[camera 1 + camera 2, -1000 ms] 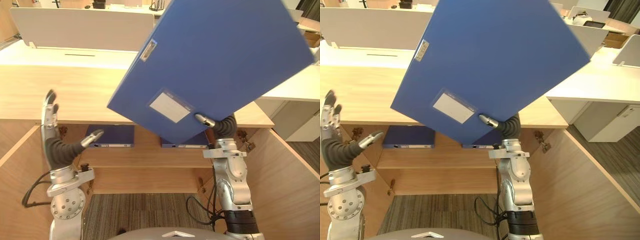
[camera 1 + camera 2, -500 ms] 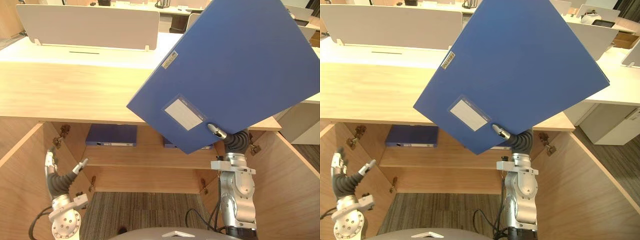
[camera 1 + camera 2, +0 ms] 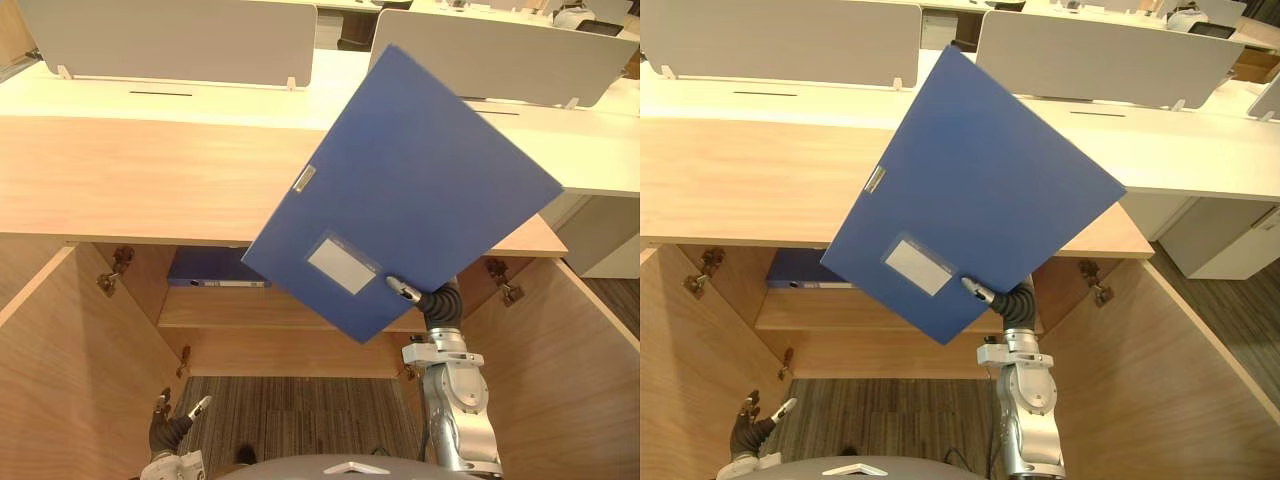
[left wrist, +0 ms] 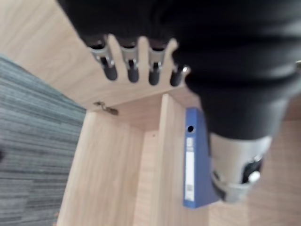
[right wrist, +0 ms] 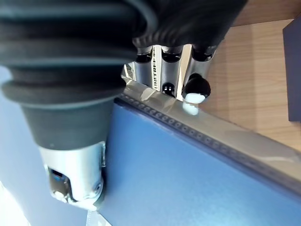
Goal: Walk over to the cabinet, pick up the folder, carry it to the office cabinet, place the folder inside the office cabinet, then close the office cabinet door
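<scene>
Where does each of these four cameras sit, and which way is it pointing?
Left eye view: on the head, looking down into the open cabinet; right hand grips the folder, left hand low.
Right eye view: beside it, same scene, slightly shifted.
Left wrist view: along straight fingers toward the shelved folder.
Right wrist view: along fingers clamping the folder's edge.
Shared: both eyes show both hands; the right wrist view shows the held folder too.
</scene>
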Robot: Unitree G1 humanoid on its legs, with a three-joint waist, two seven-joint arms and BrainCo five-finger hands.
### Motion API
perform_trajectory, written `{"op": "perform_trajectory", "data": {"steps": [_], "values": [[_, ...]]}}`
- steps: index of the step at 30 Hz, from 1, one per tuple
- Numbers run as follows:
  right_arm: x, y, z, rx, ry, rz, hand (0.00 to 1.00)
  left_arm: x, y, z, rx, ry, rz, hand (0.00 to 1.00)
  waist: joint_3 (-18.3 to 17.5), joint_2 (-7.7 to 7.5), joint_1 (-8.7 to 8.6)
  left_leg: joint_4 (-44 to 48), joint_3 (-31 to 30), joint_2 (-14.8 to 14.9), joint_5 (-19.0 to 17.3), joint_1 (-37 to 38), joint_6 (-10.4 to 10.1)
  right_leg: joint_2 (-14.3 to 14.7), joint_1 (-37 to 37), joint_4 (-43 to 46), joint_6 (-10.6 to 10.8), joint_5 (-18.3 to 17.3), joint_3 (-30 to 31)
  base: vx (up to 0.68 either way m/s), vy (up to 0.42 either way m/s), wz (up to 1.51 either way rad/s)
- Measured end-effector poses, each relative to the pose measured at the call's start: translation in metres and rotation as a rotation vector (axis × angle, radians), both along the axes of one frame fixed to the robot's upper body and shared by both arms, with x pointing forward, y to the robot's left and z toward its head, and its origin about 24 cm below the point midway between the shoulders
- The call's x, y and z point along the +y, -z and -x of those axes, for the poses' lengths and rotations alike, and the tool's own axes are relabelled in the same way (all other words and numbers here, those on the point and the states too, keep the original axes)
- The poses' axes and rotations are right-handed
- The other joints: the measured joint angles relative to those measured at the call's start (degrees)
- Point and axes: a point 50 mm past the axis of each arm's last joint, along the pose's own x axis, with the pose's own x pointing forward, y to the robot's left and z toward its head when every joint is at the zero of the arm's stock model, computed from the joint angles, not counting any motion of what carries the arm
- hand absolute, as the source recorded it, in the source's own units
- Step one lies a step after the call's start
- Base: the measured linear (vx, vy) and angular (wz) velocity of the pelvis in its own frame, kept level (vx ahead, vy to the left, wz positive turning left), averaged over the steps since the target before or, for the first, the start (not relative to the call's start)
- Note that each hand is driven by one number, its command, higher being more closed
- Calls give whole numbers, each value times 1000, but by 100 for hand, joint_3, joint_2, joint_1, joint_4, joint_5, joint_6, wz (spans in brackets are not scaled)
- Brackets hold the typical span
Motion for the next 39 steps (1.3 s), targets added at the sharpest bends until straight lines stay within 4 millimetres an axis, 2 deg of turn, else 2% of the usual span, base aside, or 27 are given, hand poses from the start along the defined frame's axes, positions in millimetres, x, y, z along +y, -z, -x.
{"op": "perform_trajectory", "data": {"steps": [2,3,4,5,6,9,14,16,17,19,21,23,25,27,32,35,37,39], "values": [[5,4,0,19,-24,8,100,-1,5,2,28,16,6,0,3,-21,-10,1,20,12,-6,15,-8,1,4,-6,-43,29,25,0,0,-4],[9,11,-1,46,-40,18,100,0,9,4,56,29,10,0,54,31,-13,1,11,9,-12,29,-2,7,39,-26,-45,31,13,0,0,0],[11,18,-2,76,-50,36,100,0,12,3,69,35,17,0,80,-15,-7,1,8,9,-22,76,-5,8,102,-43,-44,30,9,0,0,0],[12,21,-1,92,-54,39,100,0,13,2,75,41,18,0,116,38,1,1,9,9,-25,72,-6,8,102,-51,-44,30,10,0,0,0],[16,27,-2,117,-68,54,100,0,15,1,82,57,19,0,122,27,4,1,10,9,-28,61,-3,8,98,-62,-45,31,11,0,0,0],[23,29,-1,126,-102,110,100,-2,19,1,106,87,24,0,142,41,5,1,22,1,-51,47,4,4,91,-90,-44,30,24,0,0,-1],[41,25,-11,95,-194,242,100,-3,23,0,140,142,20,0,207,98,54,3,153,-4,-105,-27,-4,9,-50,-94,-53,35,152,23,7,-12],[48,14,-21,34,-230,326,100,-6,22,-13,123,195,9,0,447,106,80,13,182,1,-88,-63,18,5,-114,-32,-30,98,191,22,17,-11],[53,8,-26,2,-251,363,100,-8,21,-16,116,209,6,0,584,199,90,43,216,1,-90,-112,14,6,-204,12,-17,110,233,1,14,-16],[61,-6,-35,-75,-278,441,100,-11,19,-26,93,231,5,0,773,226,132,75,315,4,-56,-269,56,6,-455,152,-21,124,339,-11,24,-19],[66,-24,-47,-166,-268,516,100,-14,13,-46,40,263,-7,0,1146,288,133,777,304,54,-309,-765,107,-14,-705,359,-26,125,362,-68,9,-4],[77,-47,-58,-292,-283,625,100,-14,4,-68,-27,284,-29,0,1558,449,154,2091,258,306,-828,-1615,129,116,-1191,842,-99,58,378,-127,-15,-7],[85,-60,-64,-363,-290,673,100,-12,-5,-84,-78,293,-52,0,1726,513,158,2796,145,455,-1048,-2265,122,193,-1773,1451,-103,-147,371,-151,6,-2],[87,-67,-66,-404,-281,696,100,-11,-17,-99,-136,314,-76,0,1887,512,173,3244,62,489,-1177,-2742,120,181,-2291,2072,-109,-394,348,-187,18,11],[93,-66,-64,-424,-311,729,100,-16,-28,-110,-206,326,-85,0,2023,549,262,4339,-6,613,-1617,-3806,54,97,-3475,3402,-149,-957,414,-195,19,0],[95,-78,-56,-495,-310,736,100,-19,-41,-116,-269,320,-92,0,2077,599,302,4985,-15,740,-1798,-4479,65,91,-4167,4050,-139,-1144,464,-137,3,-9],[95,-95,-46,-579,-290,723,100,-26,-83,-121,-457,339,-130,0,2135,612,323,5542,-94,785,-1969,-5020,82,61,-4683,4652,-156,-1342,456,-126,-2,4],[90,-101,-39,-604,-263,705,100,-29,-111,-115,-578,355,-145,0,2178,669,350,5823,-169,783,-2068,-5254,81,19,-4881,4953,-158,-1483,429,-73,-21,16]]}}
